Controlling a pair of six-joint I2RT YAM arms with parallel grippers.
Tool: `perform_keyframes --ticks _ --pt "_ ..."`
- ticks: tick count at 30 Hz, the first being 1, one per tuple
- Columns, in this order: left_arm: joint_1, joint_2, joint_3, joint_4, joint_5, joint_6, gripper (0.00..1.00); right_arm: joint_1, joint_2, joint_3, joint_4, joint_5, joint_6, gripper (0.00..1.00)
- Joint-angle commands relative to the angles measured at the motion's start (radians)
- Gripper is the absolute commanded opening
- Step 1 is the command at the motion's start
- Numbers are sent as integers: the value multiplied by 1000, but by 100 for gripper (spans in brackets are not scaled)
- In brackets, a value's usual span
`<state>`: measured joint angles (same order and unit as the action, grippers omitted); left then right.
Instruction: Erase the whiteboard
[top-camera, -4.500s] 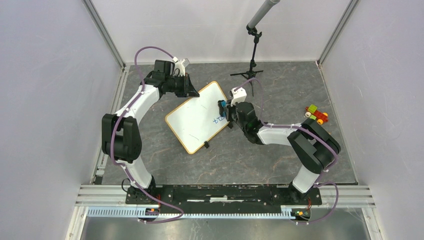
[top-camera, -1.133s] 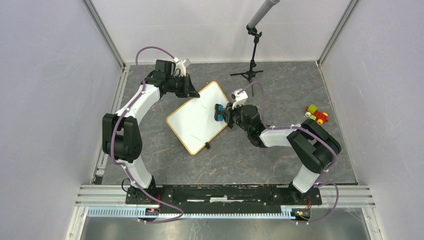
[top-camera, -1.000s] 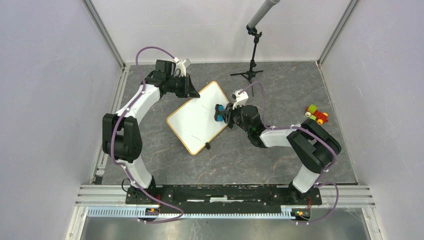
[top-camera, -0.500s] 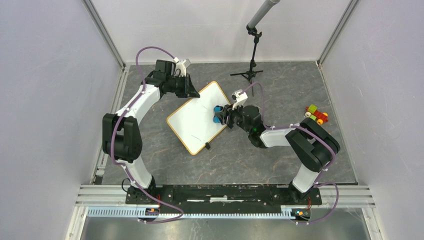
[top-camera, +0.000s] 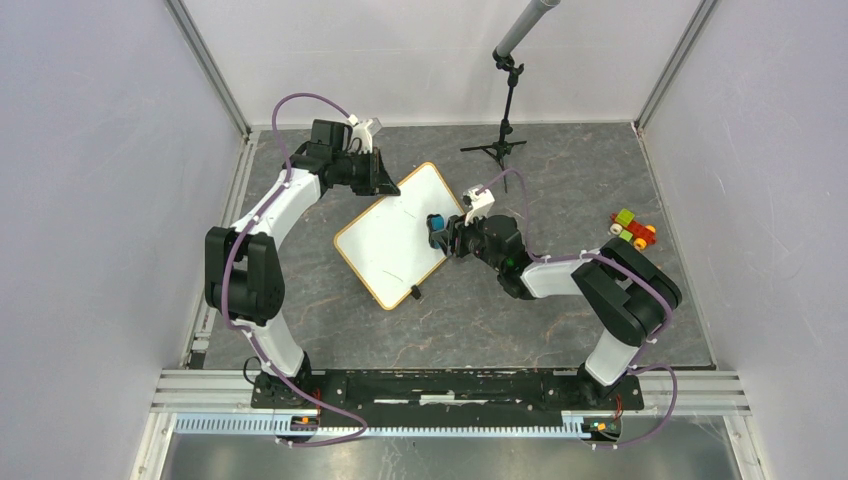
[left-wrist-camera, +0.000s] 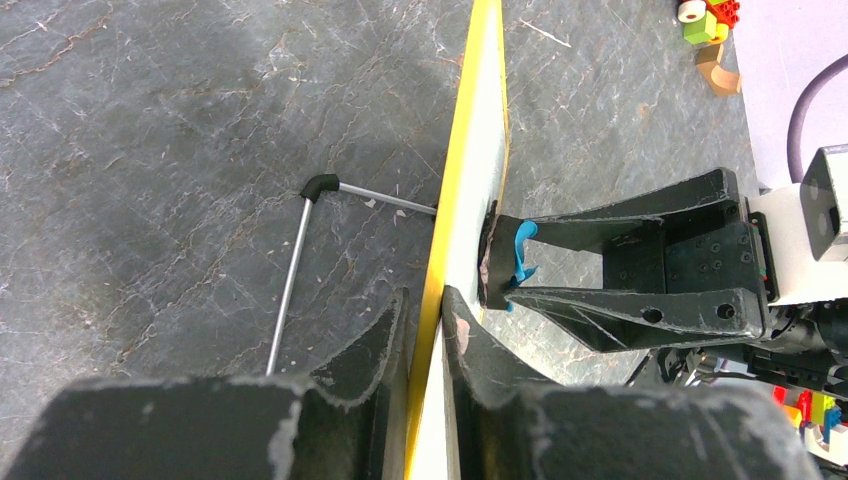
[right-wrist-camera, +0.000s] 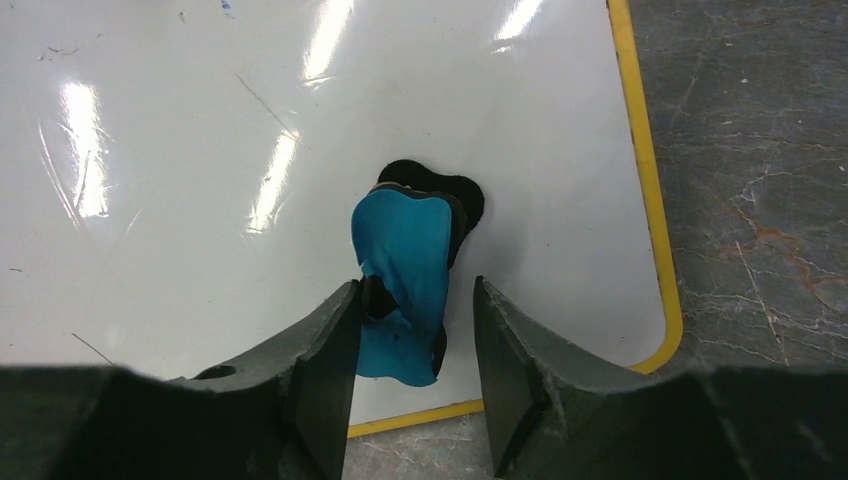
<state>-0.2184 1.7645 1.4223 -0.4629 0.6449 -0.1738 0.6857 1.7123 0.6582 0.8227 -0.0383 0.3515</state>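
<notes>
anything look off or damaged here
The eraser in the right gripper looks crumpled, its blue layer bent away from the black pad. The whiteboard shows only faint streaks.

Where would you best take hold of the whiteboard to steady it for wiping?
By its yellow-framed edge, edge-on from the far left, one finger on each face. The whiteboard is a flat thin panel, so only its rim fits between fingers. The left end effector grips it so, leaving the face free for the right end effector's blue eraser.
</notes>
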Motion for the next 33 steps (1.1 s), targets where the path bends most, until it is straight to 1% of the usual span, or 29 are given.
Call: perform_keyframes --ticks 1,4,8,11,14,18,22,28,33 --pt "-34 -6 -2 -80 -7 23 2 19 5 53 -14 29 -2 48" --pt "-36 -8 -5 -81 -10 25 2 20 19 82 -33 32 -8 44" --pt "-37 -8 -4 -82 -11 25 2 19 39 111 -60 90 -9 36" --pt "-38 -7 -3 -80 -13 26 2 11 41 113 -72 127 2 35" --pt "-38 -8 -3 -81 -15 26 2 -12 42 104 -89 159 47 33" --pt "-38 -7 -1 -86 -19 30 2 -76 48 59 -66 132 145 31" --pt "-38 -5 0 -89 -19 33 2 -126 58 32 -15 55 187 31" --pt "-39 -5 1 -89 -17 31 2 -121 49 73 -37 45 144 32" --pt "-47 -28 -2 -90 -23 39 2 -56 74 231 -145 58 50 32"
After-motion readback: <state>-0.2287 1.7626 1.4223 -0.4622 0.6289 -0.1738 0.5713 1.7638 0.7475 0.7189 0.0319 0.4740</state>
